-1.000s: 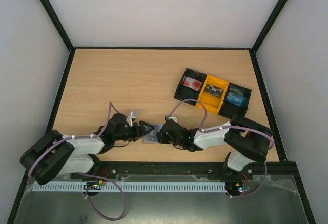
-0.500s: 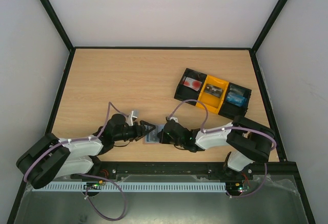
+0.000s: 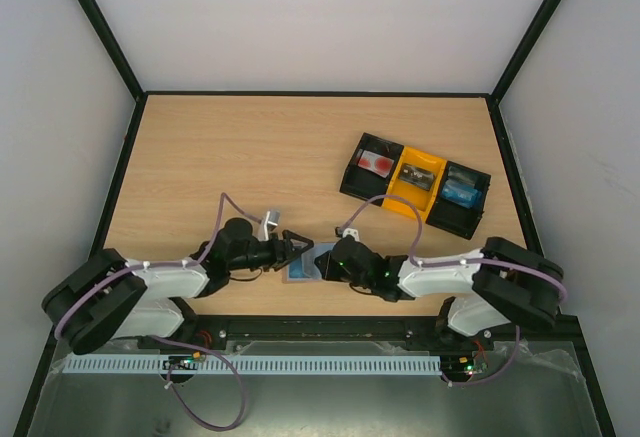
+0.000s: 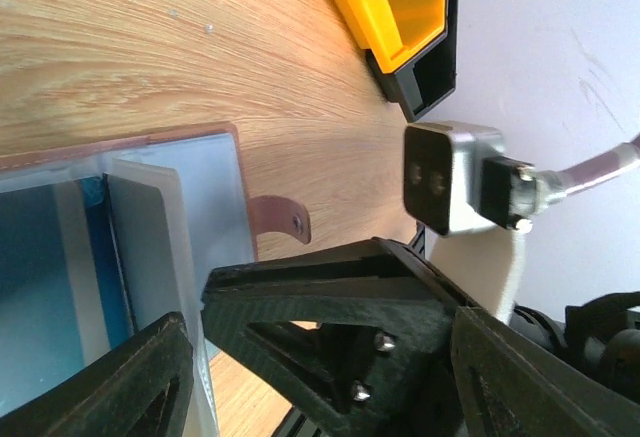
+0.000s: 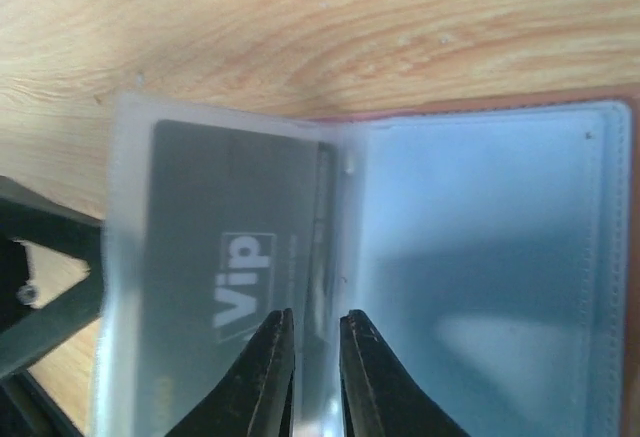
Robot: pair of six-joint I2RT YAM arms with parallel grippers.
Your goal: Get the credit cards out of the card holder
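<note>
Top external is showing me the card holder (image 3: 303, 266) lying open on the table (image 3: 200, 157) near the front edge, squarely between the two arms and well apart from the black-and-yellow tray (image 3: 347, 179) on the right. The left gripper (image 3: 296, 247) is sitting at its left side and the right gripper (image 5: 315, 325) is reaching over it from the right, so both are about equally near.

Through the right wrist I am looking down on a clear sleeve (image 5: 130, 207) holding a grey Vip card (image 5: 230, 257), spread beside the blue-grey lining. The card's long side is running in line with the right fingers, and the sleeve seems to be lying on the half toward the left gripper.

The right jaws are standing narrow, only a slit between them, just over the sleeve's inner edge; whether they are pinching it I cannot tell. The left jaws are standing wide, holding nothing.

I am judging that the card has to slide out along its long axis, so the right arm is better placed to pull while the left steadies the holder.
</note>
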